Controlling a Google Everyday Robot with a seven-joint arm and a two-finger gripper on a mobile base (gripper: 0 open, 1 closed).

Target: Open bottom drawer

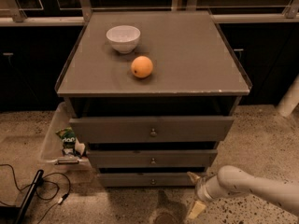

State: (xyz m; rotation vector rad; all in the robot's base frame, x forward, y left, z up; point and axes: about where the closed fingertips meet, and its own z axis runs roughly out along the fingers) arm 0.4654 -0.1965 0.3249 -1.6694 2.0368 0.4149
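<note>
No text, number, brand or sign can be read anywhere in the camera view. The only item with printed marking is a green packet [68, 137] in the clear bin [48, 143] on the floor, left of the drawer cabinet [154, 59]. It carries a pale patch of print, but the characters cannot be made out. The cabinet top, the three drawer fronts, the white bowl [123, 38] and the orange [141, 66] show no lettering. The gripper [194, 193] is low at the near right, just beside the right end of the bottom drawer [140, 179], fingers spread apart, and shows no label.
</note>
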